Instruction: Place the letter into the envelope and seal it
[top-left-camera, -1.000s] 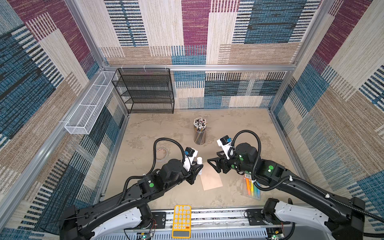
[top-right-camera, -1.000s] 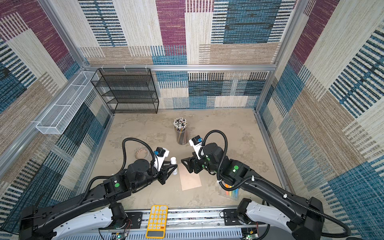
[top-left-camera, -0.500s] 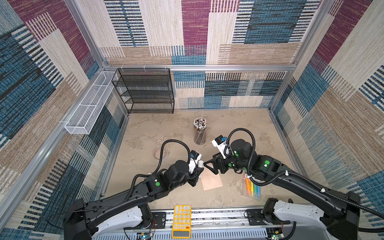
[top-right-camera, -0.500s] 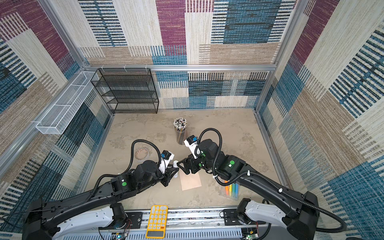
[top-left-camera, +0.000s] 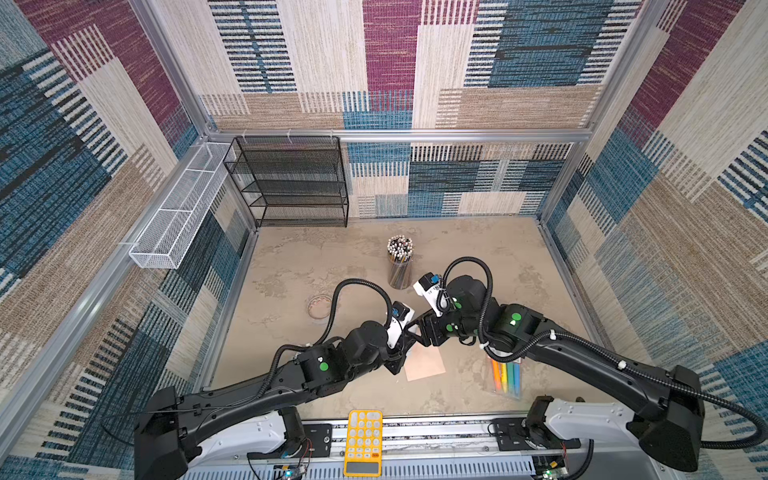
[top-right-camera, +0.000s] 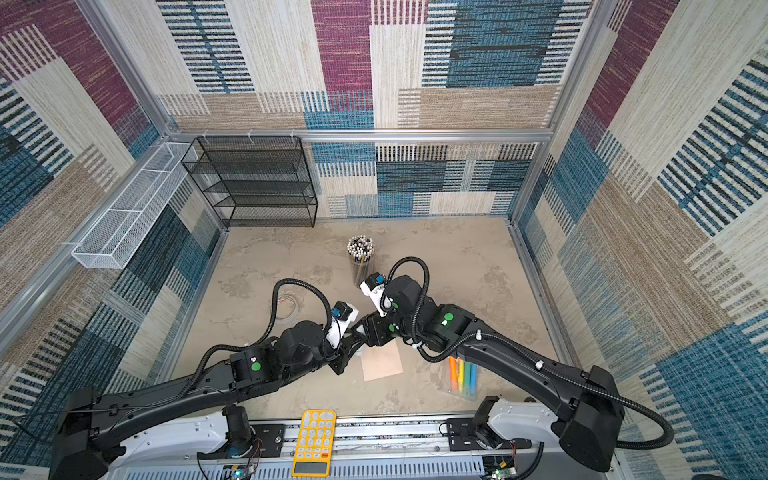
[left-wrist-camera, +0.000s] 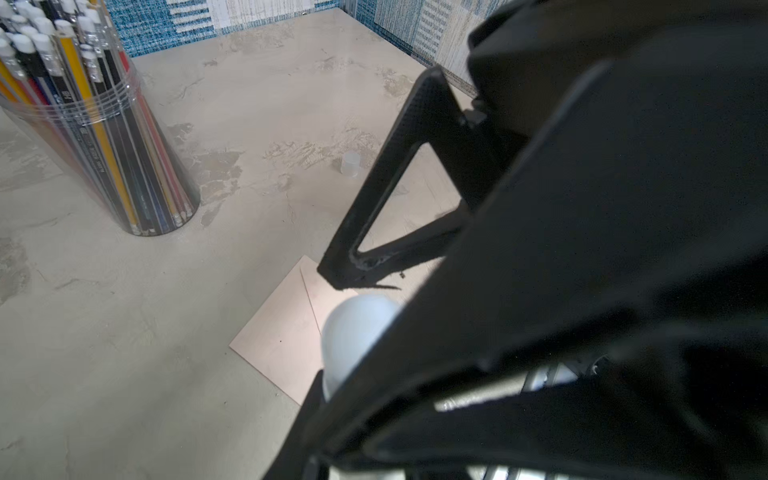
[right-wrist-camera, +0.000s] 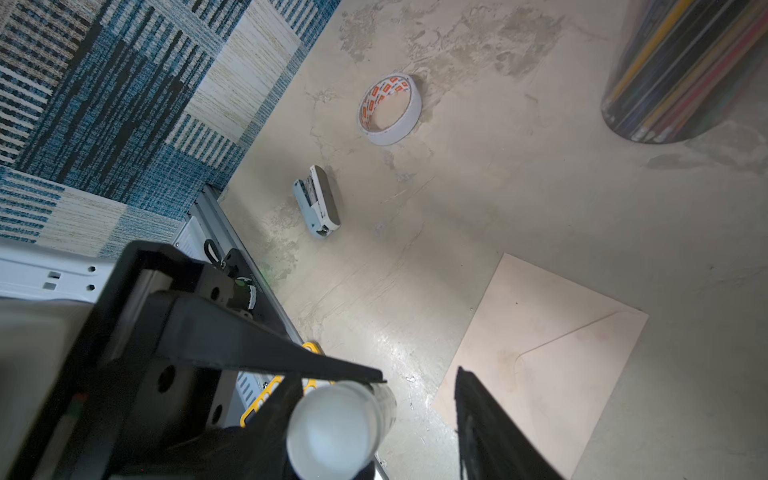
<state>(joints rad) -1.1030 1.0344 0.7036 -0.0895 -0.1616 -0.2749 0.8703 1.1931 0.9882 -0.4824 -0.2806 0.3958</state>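
One pale peach-tan paper envelope lies flat, flap side up, on the beige bench under the left claw, clenched on a white plastic tube, and the right claw, spread open; light and floppy, I'd pinch its edge.

Left arm, right arm: jaws adjacent.

- Both top views: high over the front rail, tilted down toward the back wall; whole table in frame, the two nearly identical.
- Left wrist view: close above the table, facing back and rightward; takes in envelope and pencil cup.
- Right wrist view: close, facing the left wall; envelope, tape roll, stapler.
- Envelope and pencil cup appear in all four.
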